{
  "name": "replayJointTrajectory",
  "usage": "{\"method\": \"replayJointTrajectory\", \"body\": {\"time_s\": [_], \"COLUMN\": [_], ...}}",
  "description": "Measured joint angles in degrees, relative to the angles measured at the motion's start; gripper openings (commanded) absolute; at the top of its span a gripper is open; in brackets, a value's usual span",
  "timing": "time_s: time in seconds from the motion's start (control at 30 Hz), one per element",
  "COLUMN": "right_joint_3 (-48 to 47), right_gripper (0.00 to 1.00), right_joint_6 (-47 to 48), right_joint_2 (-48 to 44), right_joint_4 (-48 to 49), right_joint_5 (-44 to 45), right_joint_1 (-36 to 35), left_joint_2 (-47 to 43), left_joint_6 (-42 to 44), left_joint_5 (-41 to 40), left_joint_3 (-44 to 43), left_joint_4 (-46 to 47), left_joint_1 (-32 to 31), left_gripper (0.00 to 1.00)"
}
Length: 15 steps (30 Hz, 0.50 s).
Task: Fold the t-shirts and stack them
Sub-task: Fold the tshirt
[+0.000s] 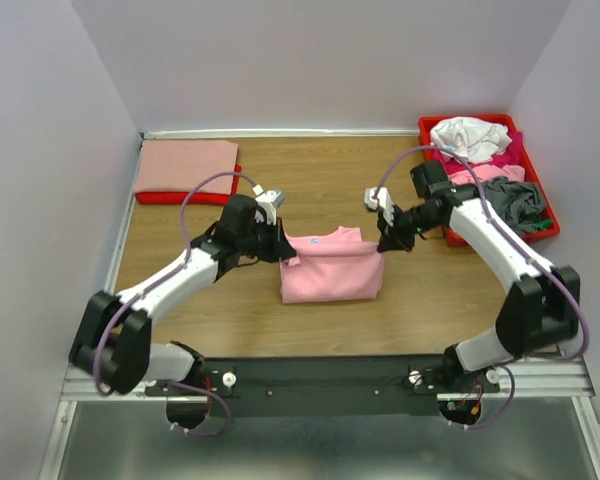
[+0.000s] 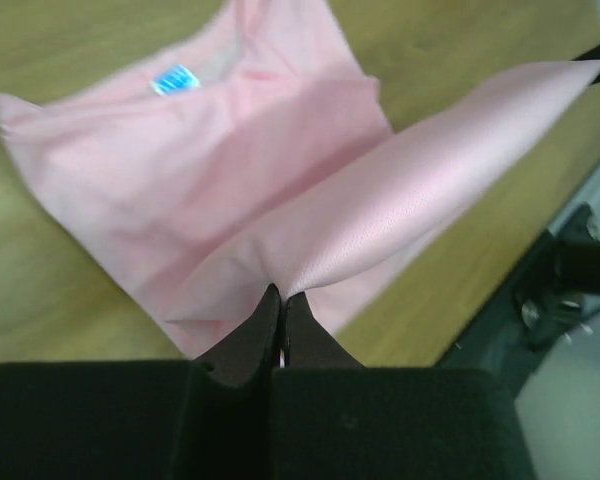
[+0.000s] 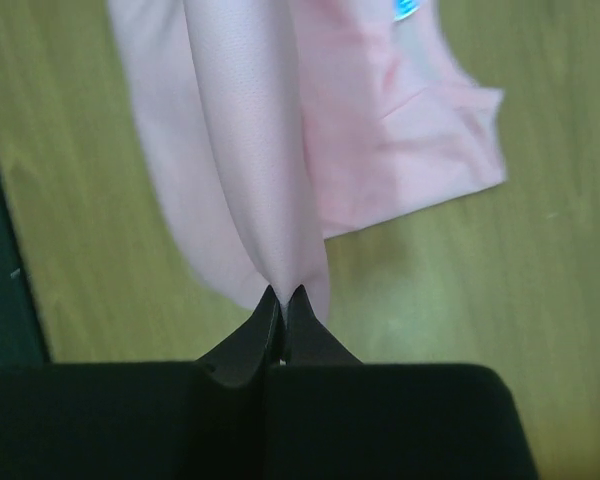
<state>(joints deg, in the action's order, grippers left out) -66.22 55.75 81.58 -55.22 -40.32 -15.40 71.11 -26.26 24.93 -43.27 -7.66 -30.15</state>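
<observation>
1. Two folded pieces lay at the far left of the table: a salmon t-shirt on top of a red cloth, of which only an edge showed. I took this for the stack.
2. My left gripper was clenched on one corner of the light pink t-shirt. The shirt lay mid-table between my arms, with its blue neck label at the far end.
3. The pinched edge ran taut and lifted from my left fingers across to my right, above the rest of the shirt. I judged this to be a fold partway done, with the edge being carried over the body toward the collar.
4. My right gripper was clamped tight on the other corner of that same edge.
5. The next move, as I judged it, called for lowering both corners together. The edge had to stay straight and land level at the collar end before both grips let go, or the fold would come out crooked.
6. At the far right, the red tray held crumpled shirts. A white shirt sat at its far end, a magenta shirt beside it and a grey shirt nearer. I judged that much of the task remained.
</observation>
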Motion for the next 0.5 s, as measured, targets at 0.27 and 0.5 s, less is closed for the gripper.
{"method": "replayJointTrajectory", "body": {"time_s": [0.27, 0.5], "right_joint_3": [-16.6, -20.0], "right_gripper": [0.01, 0.01], "right_joint_6": [-5.0, -8.8], "right_joint_2": [24.5, 33.4], "right_joint_4": [7.0, 9.3], "right_joint_5": [3.5, 5.2], "right_joint_1": [0.0, 0.1], "left_joint_2": [21.5, 28.8], "left_joint_6": [7.2, 11.1], "left_joint_5": [-1.4, -1.2], "left_joint_3": [-13.9, -17.4], "left_joint_4": [3.8, 5.0], "left_joint_1": [7.0, 9.6], "left_gripper": [0.0, 0.0]}}
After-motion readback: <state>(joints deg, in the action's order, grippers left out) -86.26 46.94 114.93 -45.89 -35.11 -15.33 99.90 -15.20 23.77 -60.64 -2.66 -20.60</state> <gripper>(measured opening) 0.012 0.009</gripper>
